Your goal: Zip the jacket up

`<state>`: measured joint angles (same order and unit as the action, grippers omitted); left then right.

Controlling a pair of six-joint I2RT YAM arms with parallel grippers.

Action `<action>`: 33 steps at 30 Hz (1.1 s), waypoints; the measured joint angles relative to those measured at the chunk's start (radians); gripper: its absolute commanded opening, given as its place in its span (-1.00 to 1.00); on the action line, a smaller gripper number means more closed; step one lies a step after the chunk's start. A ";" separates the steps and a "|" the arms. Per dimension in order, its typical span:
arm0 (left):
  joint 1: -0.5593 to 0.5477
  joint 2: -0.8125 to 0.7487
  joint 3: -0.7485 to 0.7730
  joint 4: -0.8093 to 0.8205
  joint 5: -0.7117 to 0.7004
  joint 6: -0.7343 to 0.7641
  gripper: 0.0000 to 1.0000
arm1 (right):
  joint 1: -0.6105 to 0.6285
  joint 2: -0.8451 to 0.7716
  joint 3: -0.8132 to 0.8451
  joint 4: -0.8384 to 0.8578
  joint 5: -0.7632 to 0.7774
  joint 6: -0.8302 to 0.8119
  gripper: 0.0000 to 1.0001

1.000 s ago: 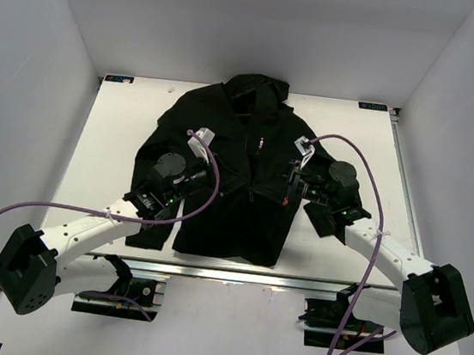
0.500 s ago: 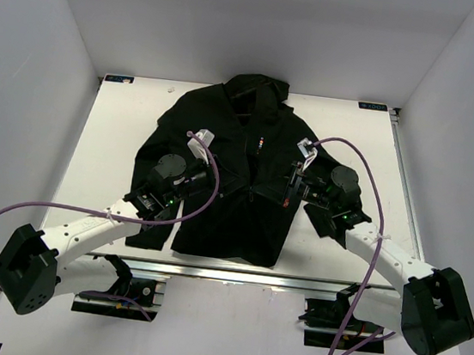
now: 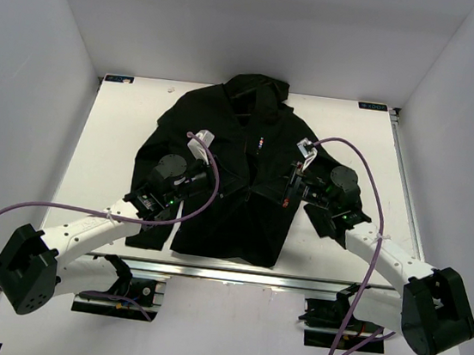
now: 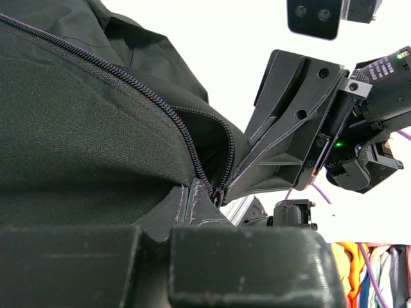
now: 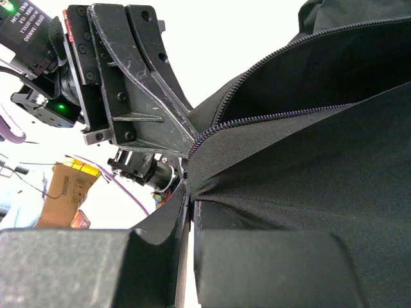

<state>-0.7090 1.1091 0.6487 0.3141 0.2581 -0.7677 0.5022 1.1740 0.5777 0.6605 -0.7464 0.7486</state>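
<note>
Black fabric pulled taut! The jacket [image 3: 225,137] lies spread mid-surface [image 3: 111,145]. Left end effector [image 4: 168,232] and right end effector [image 5: 187,224] each pinch cloth beside the zipper [image 4: 128,83], likely tensioning its teeth for closing.

The white, flat rectangular bench [image 3: 110,153] carried the large black hooded fabric jacket [image 3: 223,223], spread front-up. Its hood lay beyond both sets of jaws and its hem on their near side. Bare bench showed outboard of the left jaws and the right jaws.
</note>
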 measured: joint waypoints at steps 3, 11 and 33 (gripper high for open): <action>0.000 0.000 0.000 0.000 0.003 0.000 -1.00 | 0.000 0.000 0.000 -0.007 0.003 -0.005 -1.00; 0.000 0.000 0.002 -0.018 0.034 0.037 -1.00 | 0.000 0.019 0.006 -0.021 -0.014 -0.033 -1.00; 0.000 -0.002 0.008 -0.071 0.024 0.024 -0.15 | -0.006 0.020 0.032 -0.092 -0.017 -0.030 -1.00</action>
<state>-0.7090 1.1072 0.6567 0.2432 0.2817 -0.7437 0.4957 1.1938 0.6102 0.5690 -0.7631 0.7189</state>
